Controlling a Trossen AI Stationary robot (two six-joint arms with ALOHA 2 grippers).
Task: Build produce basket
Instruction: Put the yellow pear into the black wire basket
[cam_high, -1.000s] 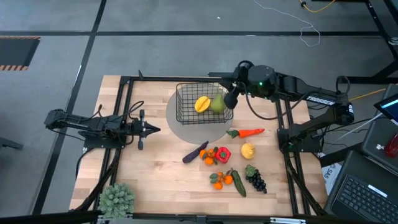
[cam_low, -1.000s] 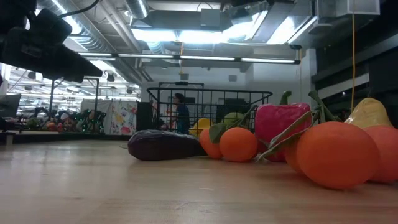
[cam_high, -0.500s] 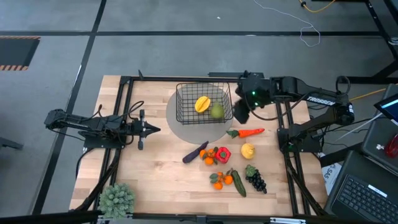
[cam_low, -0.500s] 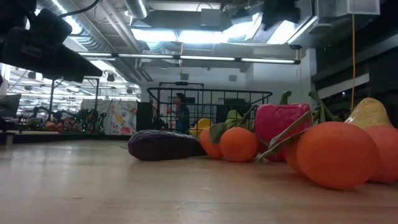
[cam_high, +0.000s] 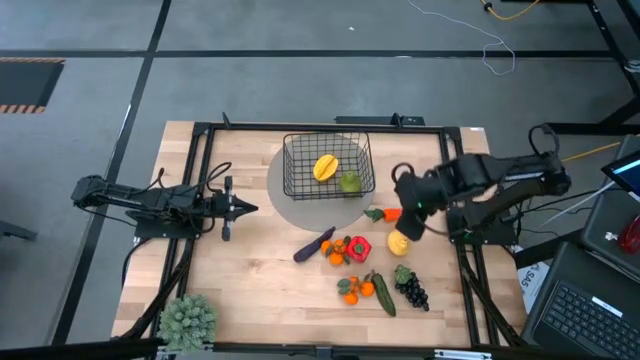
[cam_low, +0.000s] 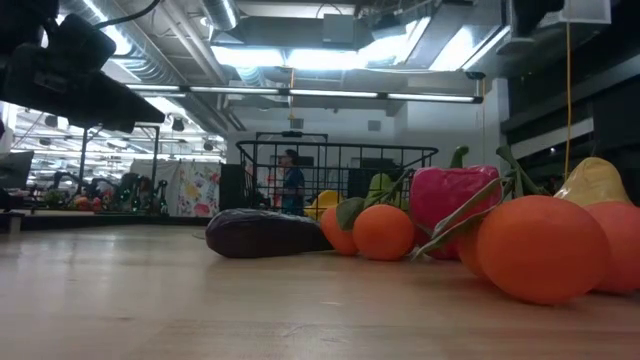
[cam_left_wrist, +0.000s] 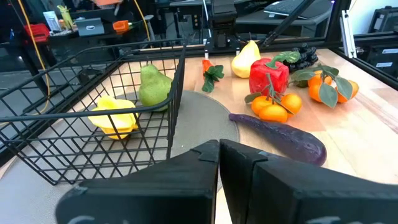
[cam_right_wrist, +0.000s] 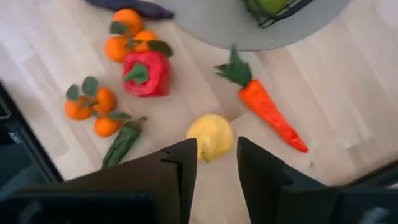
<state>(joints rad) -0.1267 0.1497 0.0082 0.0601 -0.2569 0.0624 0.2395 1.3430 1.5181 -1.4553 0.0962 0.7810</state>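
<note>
The right gripper (cam_right_wrist: 214, 163) hangs over the yellow pear, its jaws apart and empty, with the carrot (cam_right_wrist: 266, 107) just beside. The yellow pear looks like a light, hard plastic toy with a smooth rounded skin, so it probably slips easily; the safest hold is likely across its widest middle, the jaws squarely on either side. The carrot is slim and tapered and would probably be best pinched mid-body.

The basket (cam_high: 328, 165) stands on a grey round mat (cam_high: 290, 205) at the far middle of the counter (cam_high: 260, 270). It holds the yellow starfruit (cam_high: 325, 166) and a green pear-like fruit (cam_high: 349, 181). The remaining produce lies outside on the counter: red pepper (cam_high: 360, 247), eggplant (cam_high: 313, 245), oranges (cam_high: 354, 290), cucumber (cam_high: 384, 296) and grapes (cam_high: 412, 291).

The left gripper (cam_high: 238, 208) waits at the counter's left side, jaws together.
</note>
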